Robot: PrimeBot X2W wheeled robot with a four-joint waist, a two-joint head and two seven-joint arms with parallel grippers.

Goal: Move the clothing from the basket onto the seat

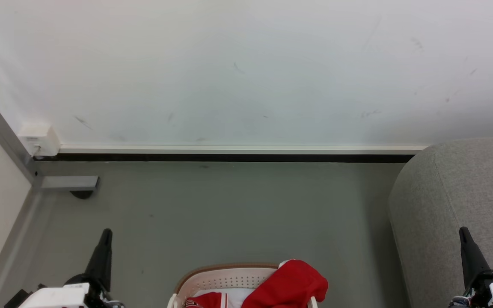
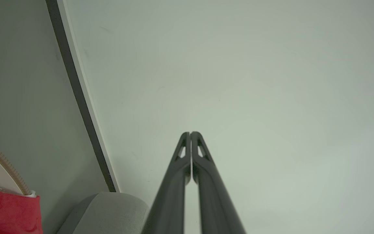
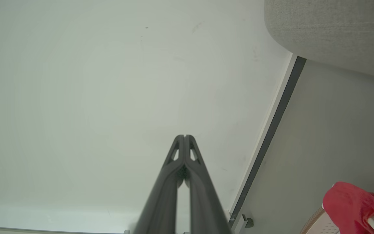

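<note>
At the far left of the head view, a grey metal post (image 1: pixel 2 128) slants down the corner, with a small white box (image 1: pixel 39 139) fixed beside it above the dark skirting strip (image 1: pixel 229 157). Right of that, the left claw (image 1: pixel 106 234) rises from the bottom edge with its two dark fingers pressed together into a single point, pinching nothing. It points up the picture over bare grey floor (image 1: pixel 229 205), and only a pale block of its wrist is in the frame. In the left wrist view the tips meet against the white wall (image 1: pixel 246 64).

At bottom centre, between the two claws and below both tips, stands the basket (image 1: pixel 225 268), apart from each and somewhat nearer the left one. The clothing (image 1: pixel 291 284) lies inside it. A red and white piece lies low on the left side, and a red fold is heaped over the right rim.

The seat (image 1: pixel 464 188) fills the right side, well clear of the basket. The right claw (image 1: pixel 463 232) stands before the seat's front edge, upright like its twin, fingers closed tight on nothing. In the right wrist view the seat is off to one side, not touching the fingers.
</note>
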